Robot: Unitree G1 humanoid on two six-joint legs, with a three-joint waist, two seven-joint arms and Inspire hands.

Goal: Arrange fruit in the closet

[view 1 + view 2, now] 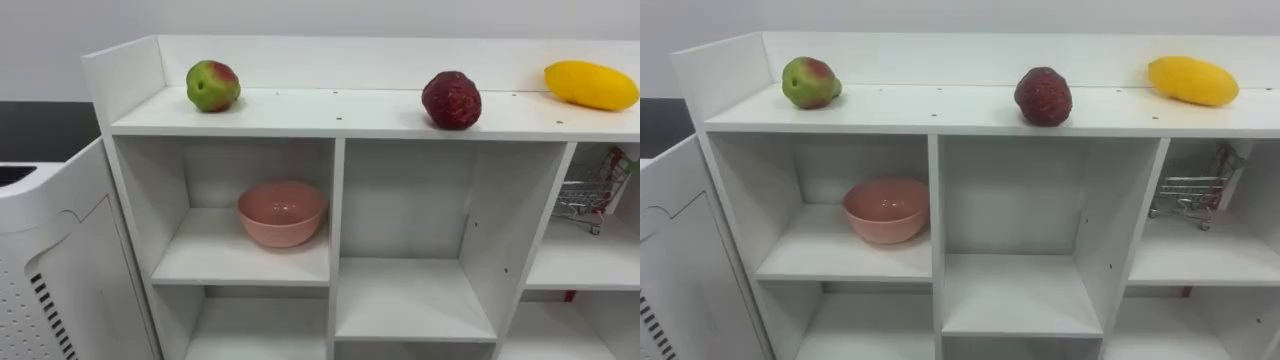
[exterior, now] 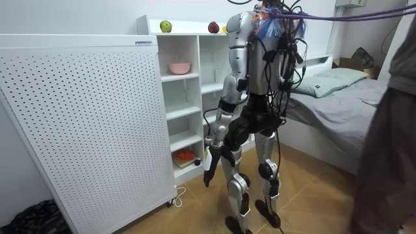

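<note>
Fruit sits atop the closet (image 1: 338,200) in my eye views: a green-red apple (image 1: 212,86) at left, a dark red bumpy fruit (image 1: 451,100) mid-shelf, a yellow mango (image 1: 590,85) at right. A pink bowl (image 1: 282,213) rests in the upper left compartment. In the room view I stand facing the closet, my left hand (image 2: 211,156) hanging beside my thigh; clenched or released, I cannot tell.
</note>
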